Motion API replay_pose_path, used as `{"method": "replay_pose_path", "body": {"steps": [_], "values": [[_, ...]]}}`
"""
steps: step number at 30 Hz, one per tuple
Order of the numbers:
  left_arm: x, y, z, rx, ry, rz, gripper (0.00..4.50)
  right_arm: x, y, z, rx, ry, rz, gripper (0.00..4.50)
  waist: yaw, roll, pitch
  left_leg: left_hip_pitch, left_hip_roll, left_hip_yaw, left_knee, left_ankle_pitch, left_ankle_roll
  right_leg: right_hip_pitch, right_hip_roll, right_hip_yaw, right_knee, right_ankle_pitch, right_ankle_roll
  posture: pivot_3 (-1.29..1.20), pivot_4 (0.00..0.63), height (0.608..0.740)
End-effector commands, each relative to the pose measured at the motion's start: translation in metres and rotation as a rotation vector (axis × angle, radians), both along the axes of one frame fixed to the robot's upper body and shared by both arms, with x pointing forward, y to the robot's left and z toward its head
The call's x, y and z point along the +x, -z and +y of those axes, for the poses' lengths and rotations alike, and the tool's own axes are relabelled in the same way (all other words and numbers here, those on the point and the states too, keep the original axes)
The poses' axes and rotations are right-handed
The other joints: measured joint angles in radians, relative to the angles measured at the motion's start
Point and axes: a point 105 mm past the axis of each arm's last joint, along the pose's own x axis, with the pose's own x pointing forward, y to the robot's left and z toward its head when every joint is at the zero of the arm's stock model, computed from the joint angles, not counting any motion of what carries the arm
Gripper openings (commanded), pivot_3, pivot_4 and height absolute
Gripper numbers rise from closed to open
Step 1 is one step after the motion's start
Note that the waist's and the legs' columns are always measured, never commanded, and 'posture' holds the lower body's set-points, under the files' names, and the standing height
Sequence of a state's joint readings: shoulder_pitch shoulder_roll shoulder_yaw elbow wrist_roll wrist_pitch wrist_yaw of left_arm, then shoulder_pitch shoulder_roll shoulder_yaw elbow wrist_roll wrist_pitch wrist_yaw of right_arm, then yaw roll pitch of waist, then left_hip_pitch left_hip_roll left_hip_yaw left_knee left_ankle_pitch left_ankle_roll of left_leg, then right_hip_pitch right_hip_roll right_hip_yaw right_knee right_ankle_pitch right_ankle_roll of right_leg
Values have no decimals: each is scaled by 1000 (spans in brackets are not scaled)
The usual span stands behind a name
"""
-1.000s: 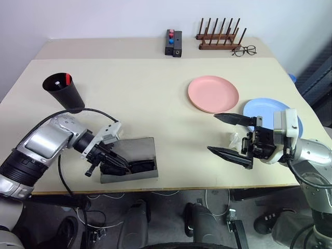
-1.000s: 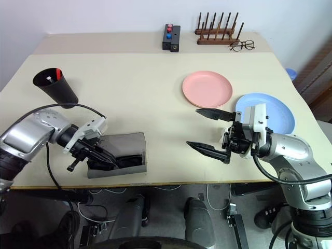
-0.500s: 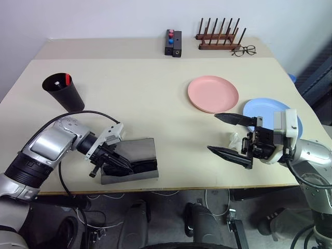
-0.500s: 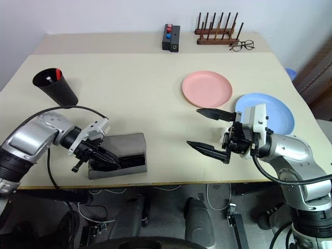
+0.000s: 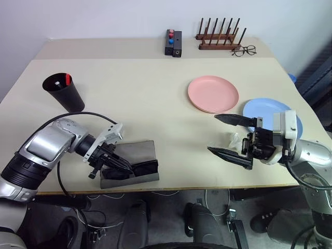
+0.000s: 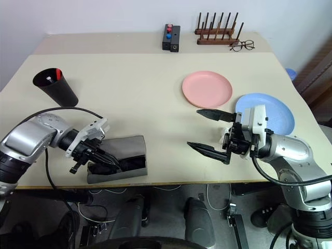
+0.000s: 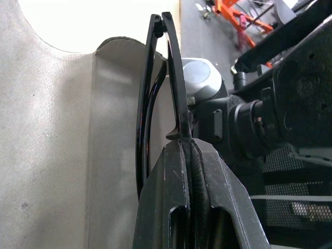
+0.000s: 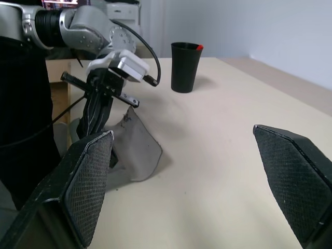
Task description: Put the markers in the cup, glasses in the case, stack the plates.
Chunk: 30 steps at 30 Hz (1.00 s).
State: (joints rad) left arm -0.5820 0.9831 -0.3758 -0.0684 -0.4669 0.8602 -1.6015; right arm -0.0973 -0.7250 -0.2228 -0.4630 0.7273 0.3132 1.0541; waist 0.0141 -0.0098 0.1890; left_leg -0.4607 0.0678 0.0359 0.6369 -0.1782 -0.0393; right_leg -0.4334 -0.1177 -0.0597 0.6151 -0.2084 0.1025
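Lying at the lower left of the head views, near the worktop's [image 5: 155, 98] front edge: the grey case [image 5: 136, 162], lid partly folded over. Reaching into it, the left gripper [image 5: 120, 165], fingers pressed together on the glasses [image 7: 155, 93]; frame showing edge-on in the left wrist view, lenses hard to make out, lower part hidden behind the fingers. Standing at far left, the black cup [image 5: 65, 92], a red cap and a pale tip peeking over its rim, the markers' bodies hidden inside. Hovering at lower right, the right gripper [image 5: 228, 136], fingers spread wide, holding nothing. Resting right of centre, the pink plate [image 5: 213, 94]; just beyond it toward the right edge, the blue plate [image 5: 262, 110], partly covered by the right wrist.
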Motion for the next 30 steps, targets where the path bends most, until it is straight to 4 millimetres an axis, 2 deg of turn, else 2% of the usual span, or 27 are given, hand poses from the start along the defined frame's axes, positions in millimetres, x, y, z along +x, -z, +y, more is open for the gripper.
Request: {"method": "replay_pose_path", "body": {"steps": [1, 3, 10, 20, 30], "values": [[1, -6, 1, 10, -5, -32, 367, -2, -7, -2, -3, 1, -48, 4404, 0, 0, 0, 0, 0, 0, 0, 0, 0, 0, 0, 0, 0, 0, 0, 0, 150, 740], [1, -6, 1, 12, -6, -27, 1025, -2, -7, -2, -3, 2, -49, 4404, 0, 0, 0, 0, 0, 0, 0, 0, 0, 0, 0, 0, 0, 0, 0, 0, 150, 740], [0, -10, 3, 12, -6, -26, 4363, -2, -5, -3, -4, 3, -48, 4404, 0, 0, 0, 0, 0, 0, 0, 0, 0, 0, 0, 0, 0, 0, 0, 0, 150, 740], [12, -36, 6, 1, 4, -104, 4442, 1, -3, -4, -4, 3, -47, 4404, 0, 0, 0, 0, 0, 0, 0, 0, 0, 0, 0, 0, 0, 0, 0, 0, 150, 740], [34, -70, 16, 9, -24, -264, 4442, 2, -3, -4, 2, 5, -49, 4404, 0, 0, 0, 0, 0, 0, 0, 0, 0, 0, 0, 0, 0, 0, 0, 0, 150, 740]]}}
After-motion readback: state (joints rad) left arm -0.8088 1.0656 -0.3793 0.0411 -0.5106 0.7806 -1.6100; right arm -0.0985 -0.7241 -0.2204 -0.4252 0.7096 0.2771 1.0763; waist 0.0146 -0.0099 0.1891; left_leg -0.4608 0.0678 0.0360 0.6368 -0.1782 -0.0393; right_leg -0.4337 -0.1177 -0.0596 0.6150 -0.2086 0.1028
